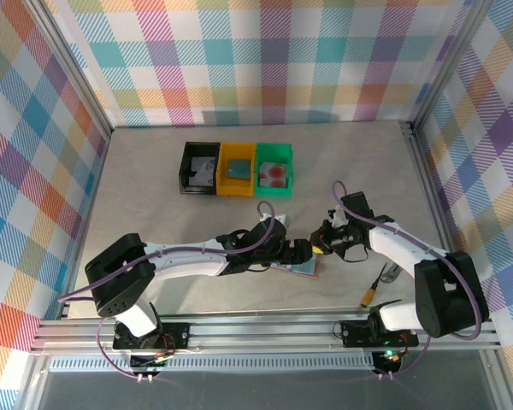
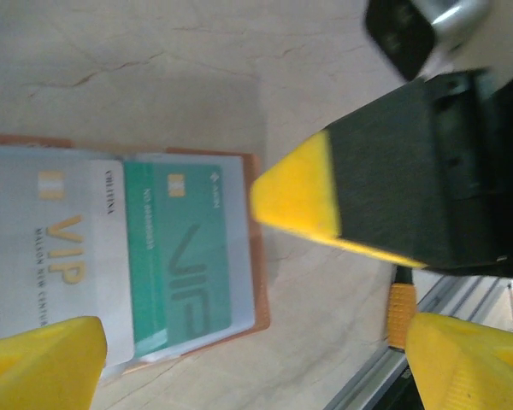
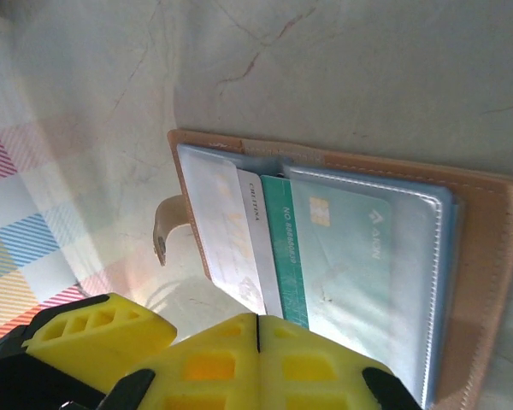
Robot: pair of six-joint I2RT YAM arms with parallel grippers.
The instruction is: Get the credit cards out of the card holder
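Note:
The reddish-brown card holder (image 1: 301, 268) lies open on the table between both grippers. Its grey-blue pockets hold a grey-white VIP card (image 2: 60, 256) and a teal-blue card (image 2: 184, 256). In the right wrist view the grey-white card (image 3: 227, 231) sits left of the teal-blue card (image 3: 359, 256), and the holder's brown rim (image 3: 487, 256) frames them. My left gripper (image 2: 252, 350) hangs open over the holder's right edge. My right gripper (image 3: 256, 329) is shut, its yellow tips meeting over the cards' near ends. Whether they touch a card is hidden.
At the back stand a black bin (image 1: 200, 167), a yellow bin (image 1: 237, 168) and a green bin (image 1: 274, 171), each with a card inside. An orange-handled tool (image 1: 372, 295) lies near the front rail. The holder's strap tab (image 3: 167, 226) curls off its left side.

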